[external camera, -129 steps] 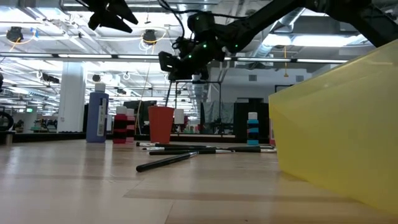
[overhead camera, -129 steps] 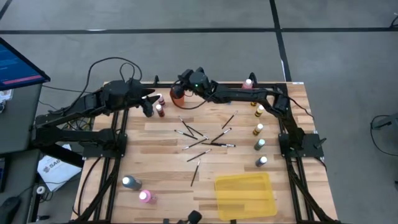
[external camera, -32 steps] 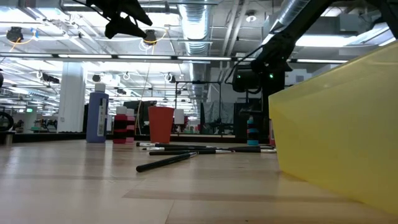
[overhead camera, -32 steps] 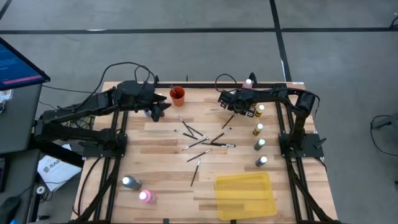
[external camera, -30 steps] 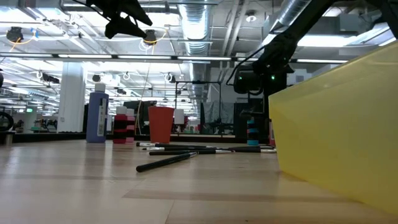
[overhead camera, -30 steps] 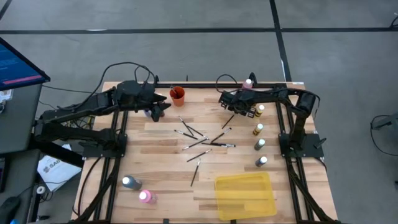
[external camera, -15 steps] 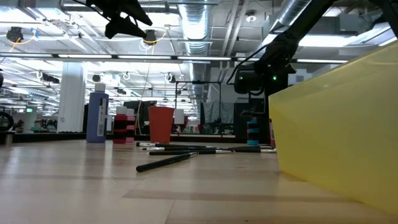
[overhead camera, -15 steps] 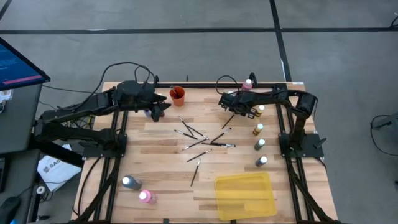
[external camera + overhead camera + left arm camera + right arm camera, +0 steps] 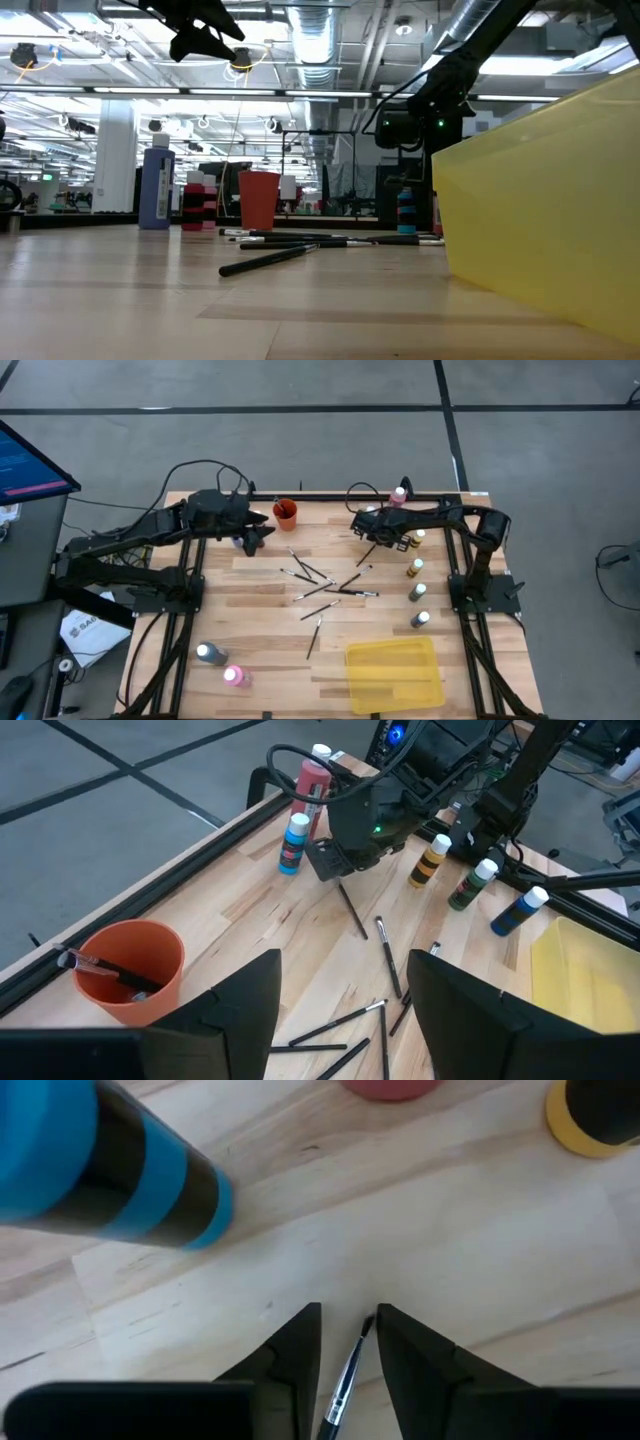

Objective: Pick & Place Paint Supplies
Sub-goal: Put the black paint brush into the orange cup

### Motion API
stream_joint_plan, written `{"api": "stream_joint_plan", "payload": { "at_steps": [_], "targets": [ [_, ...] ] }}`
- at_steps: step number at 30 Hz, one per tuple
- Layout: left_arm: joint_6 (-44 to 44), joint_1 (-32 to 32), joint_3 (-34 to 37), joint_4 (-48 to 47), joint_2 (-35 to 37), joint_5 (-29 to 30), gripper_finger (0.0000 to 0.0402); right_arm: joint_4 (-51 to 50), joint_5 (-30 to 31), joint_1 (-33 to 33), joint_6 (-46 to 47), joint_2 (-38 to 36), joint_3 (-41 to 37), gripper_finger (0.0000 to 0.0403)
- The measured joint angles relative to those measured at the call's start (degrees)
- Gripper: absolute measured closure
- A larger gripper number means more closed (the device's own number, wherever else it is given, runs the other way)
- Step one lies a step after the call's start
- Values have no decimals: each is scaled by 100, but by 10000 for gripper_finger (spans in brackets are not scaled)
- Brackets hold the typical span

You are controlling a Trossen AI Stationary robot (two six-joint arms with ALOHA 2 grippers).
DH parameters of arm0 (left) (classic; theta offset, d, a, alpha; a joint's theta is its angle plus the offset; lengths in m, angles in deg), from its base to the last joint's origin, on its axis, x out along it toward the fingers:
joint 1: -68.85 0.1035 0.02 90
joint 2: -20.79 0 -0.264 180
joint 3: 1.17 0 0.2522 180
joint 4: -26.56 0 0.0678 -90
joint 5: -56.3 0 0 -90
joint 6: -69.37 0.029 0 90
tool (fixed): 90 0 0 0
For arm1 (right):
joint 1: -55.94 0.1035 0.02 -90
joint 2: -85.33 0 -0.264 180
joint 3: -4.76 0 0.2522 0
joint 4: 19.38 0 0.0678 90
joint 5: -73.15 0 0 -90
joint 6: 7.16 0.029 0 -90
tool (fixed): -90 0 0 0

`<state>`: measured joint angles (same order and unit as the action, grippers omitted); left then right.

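Right tool (image 9: 348,1318) points down at the table, fingers narrowly parted; left tool (image 9: 345,982) hovers open

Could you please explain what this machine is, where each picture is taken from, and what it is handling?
Two dark robot arms work at a wooden table. One picture looks straight down, one looks level across the tabletop, and one comes from each wrist. On the table lie scattered paintbrushes, small paint bottles, an orange cup with a brush in it, and a flat yellow tray. The right pincer is down at the far side near a blue bottle, its fingers straddling one paintbrush's tip; whether it grips yet, I cannot tell. The left pincer waits open near the cup.
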<state>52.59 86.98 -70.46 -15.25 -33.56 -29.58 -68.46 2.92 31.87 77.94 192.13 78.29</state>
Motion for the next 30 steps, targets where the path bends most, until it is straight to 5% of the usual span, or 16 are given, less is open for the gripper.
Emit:
{"api": "stream_joint_plan", "payload": {
  "at_steps": [6,15,30],
  "targets": [
    [2,-1,0,0,0,2,190,-14,-75,-77,0,2,0,318],
    [45,-1,0,-2,0,7,190,-50,-48,-75,-1,7,-10,396],
    [188,-2,0,-4,0,9,190,125,259,165,-107,-180,-26,403]
  ]
}}
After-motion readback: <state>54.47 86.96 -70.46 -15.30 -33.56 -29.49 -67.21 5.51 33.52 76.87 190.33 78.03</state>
